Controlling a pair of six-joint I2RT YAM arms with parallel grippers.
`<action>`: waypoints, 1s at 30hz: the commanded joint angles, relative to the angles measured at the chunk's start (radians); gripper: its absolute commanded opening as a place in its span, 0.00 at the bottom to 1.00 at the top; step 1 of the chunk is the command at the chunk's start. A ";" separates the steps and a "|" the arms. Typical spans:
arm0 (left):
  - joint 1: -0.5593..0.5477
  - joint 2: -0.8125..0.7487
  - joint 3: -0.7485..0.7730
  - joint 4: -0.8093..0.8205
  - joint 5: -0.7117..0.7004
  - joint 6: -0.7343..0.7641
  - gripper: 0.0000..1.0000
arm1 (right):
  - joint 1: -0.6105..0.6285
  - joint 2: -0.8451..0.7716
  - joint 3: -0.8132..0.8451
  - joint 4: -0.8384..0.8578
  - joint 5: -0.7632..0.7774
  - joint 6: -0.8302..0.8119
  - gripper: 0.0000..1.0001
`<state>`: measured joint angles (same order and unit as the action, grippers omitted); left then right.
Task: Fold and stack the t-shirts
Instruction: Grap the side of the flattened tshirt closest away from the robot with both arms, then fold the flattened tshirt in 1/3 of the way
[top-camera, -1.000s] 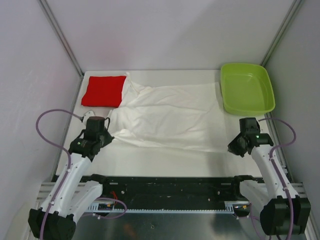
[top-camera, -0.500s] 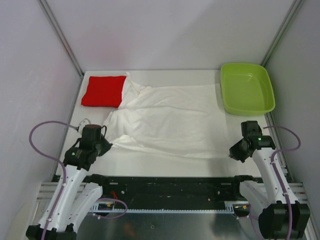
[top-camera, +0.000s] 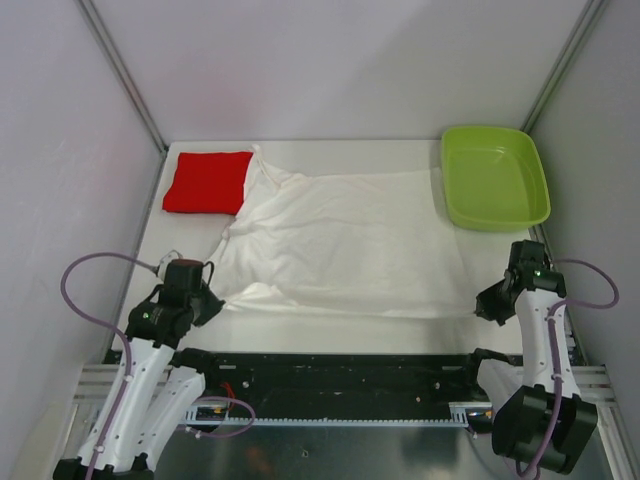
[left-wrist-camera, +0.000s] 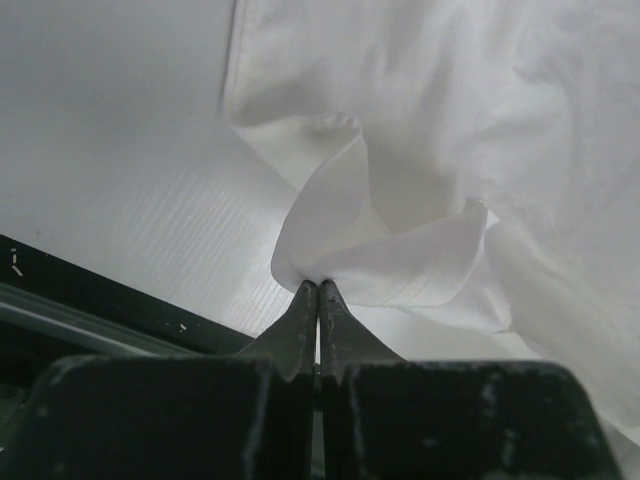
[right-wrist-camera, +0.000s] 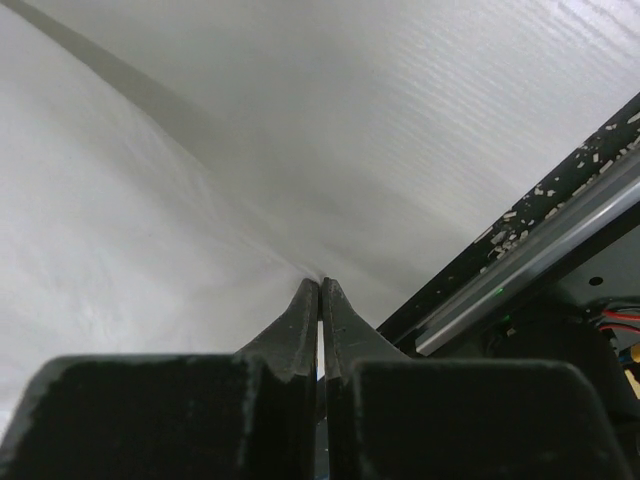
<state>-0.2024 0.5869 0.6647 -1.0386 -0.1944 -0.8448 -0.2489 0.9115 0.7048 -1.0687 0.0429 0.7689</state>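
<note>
A white t-shirt (top-camera: 340, 240) lies spread across the middle of the table, its near hem stretched between both grippers. My left gripper (top-camera: 210, 299) is shut on the shirt's bunched near-left corner; in the left wrist view the cloth (left-wrist-camera: 450, 150) folds up out of the closed tips (left-wrist-camera: 318, 285). At the near right, my right gripper (top-camera: 481, 308) is shut on the near-right corner, and the right wrist view shows taut cloth (right-wrist-camera: 120, 250) running from its tips (right-wrist-camera: 320, 282). A red t-shirt (top-camera: 207, 182) sits folded at the back left, touching the white shirt's far-left edge.
A lime-green tray (top-camera: 447, 185) stands at the back right, just beyond the white shirt's far-right corner. The black front rail (top-camera: 340, 372) runs along the near table edge close behind both grippers. Walls enclose the left, right and back.
Both grippers have drawn back toward the near edge, the right one also moving outward to the right. The white shirt's near hem came with them and the cloth now lies flatter and wider.
</note>
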 joint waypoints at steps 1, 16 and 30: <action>0.006 -0.036 0.054 -0.063 0.023 0.019 0.00 | -0.058 0.005 0.048 -0.014 -0.019 -0.073 0.00; 0.005 -0.087 0.068 -0.119 0.151 0.102 0.00 | -0.148 0.041 0.093 0.003 -0.031 -0.118 0.00; 0.006 0.100 0.251 -0.009 0.119 0.207 0.00 | -0.134 0.099 0.110 0.108 -0.091 -0.141 0.00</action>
<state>-0.2024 0.6125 0.8310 -1.1492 -0.0498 -0.6979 -0.4000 0.9894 0.7700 -1.0306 -0.0349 0.6502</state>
